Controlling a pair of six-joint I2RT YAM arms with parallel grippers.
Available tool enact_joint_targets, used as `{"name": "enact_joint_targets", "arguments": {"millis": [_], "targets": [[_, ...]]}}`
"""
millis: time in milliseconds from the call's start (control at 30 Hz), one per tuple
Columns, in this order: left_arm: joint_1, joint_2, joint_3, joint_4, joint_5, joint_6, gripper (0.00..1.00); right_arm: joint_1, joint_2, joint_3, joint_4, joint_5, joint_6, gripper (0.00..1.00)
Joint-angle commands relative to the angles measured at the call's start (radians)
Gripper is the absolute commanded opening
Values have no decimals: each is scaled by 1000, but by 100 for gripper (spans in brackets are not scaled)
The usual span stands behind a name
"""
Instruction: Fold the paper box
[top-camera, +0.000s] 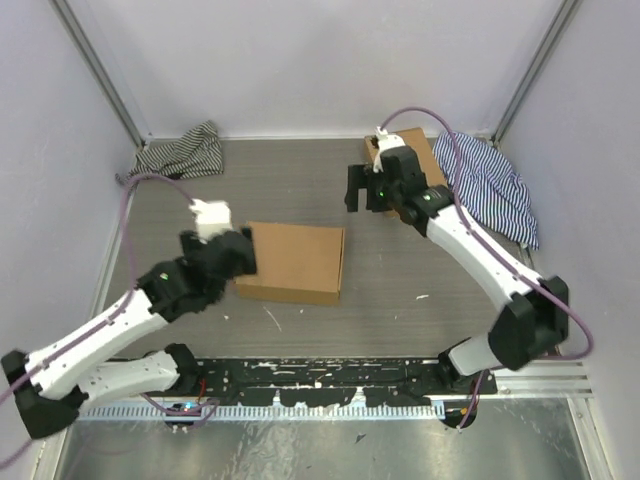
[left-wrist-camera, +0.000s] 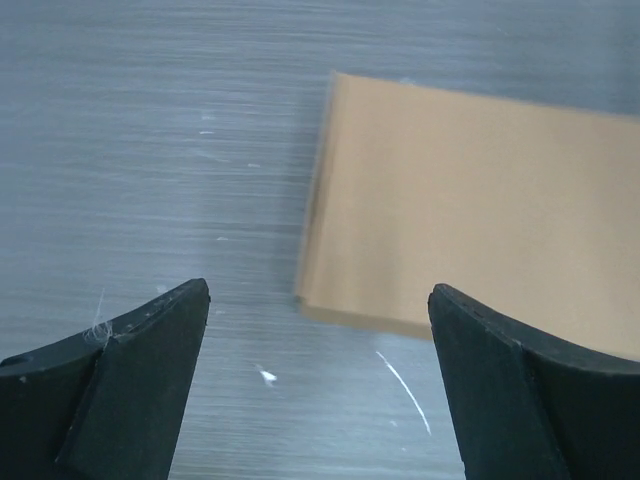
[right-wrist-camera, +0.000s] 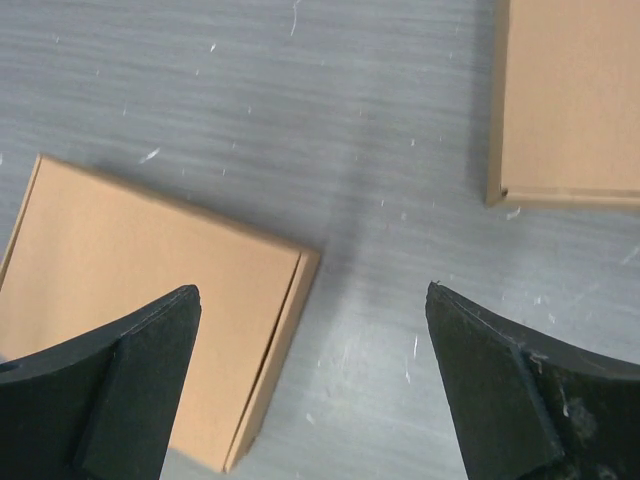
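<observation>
Box: the paper box (top-camera: 295, 262) is lying closed in the middle of the table (top-camera: 300, 190), showing a flat plain top and a low side wall toward the arms.
Progress: no flap, tab or slot is sticking out in any view, so the folding is looking finished, or very nearly so.
Doubt: whether the lid tabs are sitting fully in their slots is not showing from these angles.
Left claw: the left gripper (left-wrist-camera: 318, 300) is hanging just beside the box's left edge with its fingers spread wide, holding nothing; only bare table and the box corner are showing between them.
Right claw: the right gripper (right-wrist-camera: 311, 290) is hovering well apart from the box, toward the back right, its fingers also spread wide and gripping nothing.
Left to do: in my judgement little is remaining beyond perhaps pressing the lid flat and pulling both arms clear.
Second box: a smaller brown box (top-camera: 425, 150) is sitting at the back right, partly hidden under the right arm.
Cloths: one striped cloth (top-camera: 185, 152) is lying bunched in the back left corner, another striped cloth (top-camera: 495, 185) along the right side.
</observation>
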Motion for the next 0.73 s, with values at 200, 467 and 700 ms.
{"name": "enact_joint_targets", "arguments": {"millis": [200,467,700], "targets": [[786,-18,-28,-33,628,231,98,21,-421,-299,48,63,49,100],[816,-100,-63,-46,611,238,98,21,-564,-370,-13,129,68,100],[816,-254,-151,-32,578,256,98,21,-646,-401,-15,127,63,100]]}}
